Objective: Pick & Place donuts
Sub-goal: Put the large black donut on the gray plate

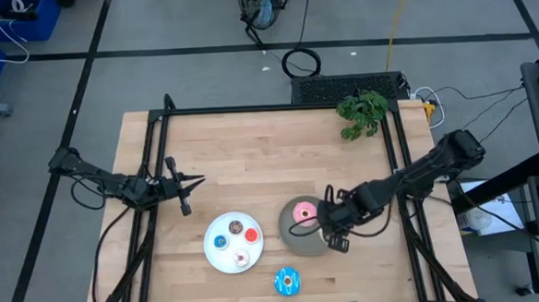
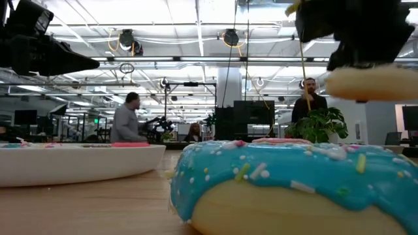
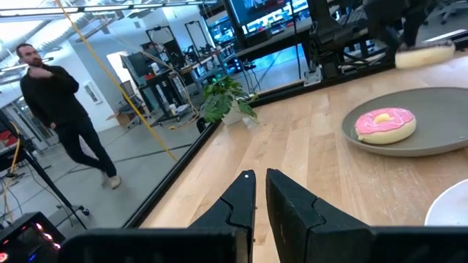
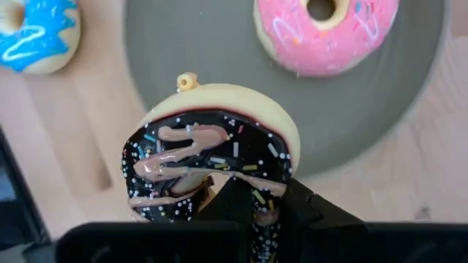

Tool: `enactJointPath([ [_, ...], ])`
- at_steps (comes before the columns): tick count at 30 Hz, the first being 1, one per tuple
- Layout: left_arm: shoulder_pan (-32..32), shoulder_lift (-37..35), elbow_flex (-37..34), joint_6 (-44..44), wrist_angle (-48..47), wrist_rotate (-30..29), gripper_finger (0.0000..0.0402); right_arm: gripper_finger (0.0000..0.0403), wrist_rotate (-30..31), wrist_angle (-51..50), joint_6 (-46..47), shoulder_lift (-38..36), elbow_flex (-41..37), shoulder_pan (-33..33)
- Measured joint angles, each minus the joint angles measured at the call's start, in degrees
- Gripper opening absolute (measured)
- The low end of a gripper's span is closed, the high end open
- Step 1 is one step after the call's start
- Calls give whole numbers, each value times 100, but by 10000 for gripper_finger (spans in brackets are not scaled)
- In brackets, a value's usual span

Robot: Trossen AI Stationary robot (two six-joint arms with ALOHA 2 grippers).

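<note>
My right gripper (image 4: 256,208) is shut on a dark brown sprinkled donut (image 4: 212,146), above the near right part of the round grey plate (image 1: 293,240). A pink donut (image 1: 302,212) lies flat on that plate. A bright blue donut (image 1: 286,280) lies on the table near the front edge. A round white plate (image 1: 221,255) to the left holds four tiny donuts, among them a red one (image 1: 252,233). My left gripper (image 1: 197,182) hangs shut over the table's left side, pointing level, with nothing in it. My right gripper holds the brown donut by the part of its ring (image 4: 245,183) nearest the wrist, pinched between the two fingers, which come steeply from above. The fingers themselves hide whether one reaches into the hole. The donut (image 2: 372,83) hangs about level, icing up, clear of the plate.
A small green plant (image 1: 362,112) stands at the table's far right corner. Black frame rails run along the left, far and right edges. Bare wood lies between the left gripper and the plates. People stand in the room beyond the table.
</note>
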Motion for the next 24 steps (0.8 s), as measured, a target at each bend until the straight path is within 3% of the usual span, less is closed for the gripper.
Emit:
enactJointPath([
  [10, -1, 0, 0, 22, 0, -1, 42, 17, 0, 1282, -90, 0, -864, -332],
  [24, 1, 2, 0, 17, 9, -2, 42, 17, 149, 1466, -174, 124, -1107, -451],
])
